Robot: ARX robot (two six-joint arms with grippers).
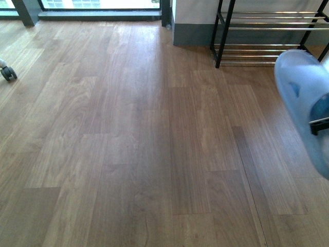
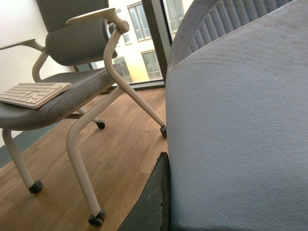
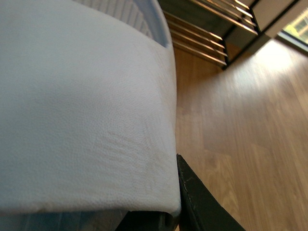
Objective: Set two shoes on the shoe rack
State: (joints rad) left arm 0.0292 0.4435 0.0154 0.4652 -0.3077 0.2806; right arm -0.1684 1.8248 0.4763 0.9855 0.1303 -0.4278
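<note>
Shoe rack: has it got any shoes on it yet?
Not yet. The shoe rack bars in view are bare. The right gripper holds a light-blue slide short of the rack; a second slide sits in the left gripper. Both need setting on the bars.

Light-blue slide, black-framed shoe rack with chrome bars, brown wood-grain floor, grey chair seat
</note>
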